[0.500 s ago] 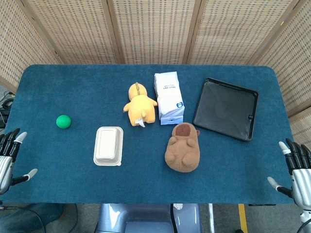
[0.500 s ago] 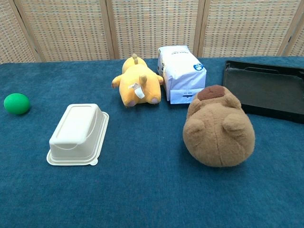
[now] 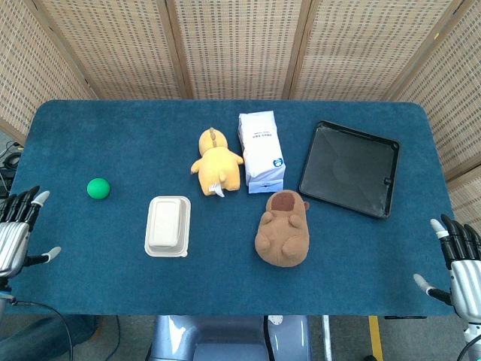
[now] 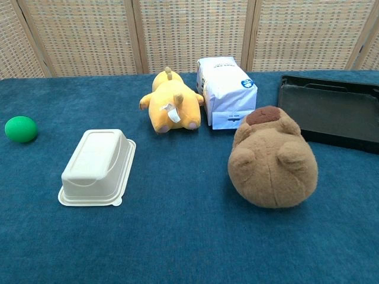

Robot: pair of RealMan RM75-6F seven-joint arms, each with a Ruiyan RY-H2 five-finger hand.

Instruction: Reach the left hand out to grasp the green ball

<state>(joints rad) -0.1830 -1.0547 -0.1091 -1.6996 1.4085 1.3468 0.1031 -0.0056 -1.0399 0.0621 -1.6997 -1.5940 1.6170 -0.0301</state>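
- Ahead of my left hand point(image 3: 16, 229) and a little toward my right lies the green ball point(image 3: 98, 188) on the blue tablecloth point(image 3: 113, 143); nothing touches it, and a stretch of cloth keeps it apart from my fingers.
- That hand sits at the table's near left edge with fingers spread wide and thumb out, holding nothing.
- Further to the right of the ball, an upturned cream food container point(image 3: 167, 226) rests on its rim.
- Beyond it lie a yellow plush toy point(image 3: 217, 162) and, just beside that, a white-and-blue carton point(image 3: 261, 150).
- A brown plush toy point(image 3: 283, 229) lies nearer my right side, a black tray point(image 3: 349, 168) past it.
- My right hand point(image 3: 458, 265) is at the near right edge, fingers apart, holding nothing.
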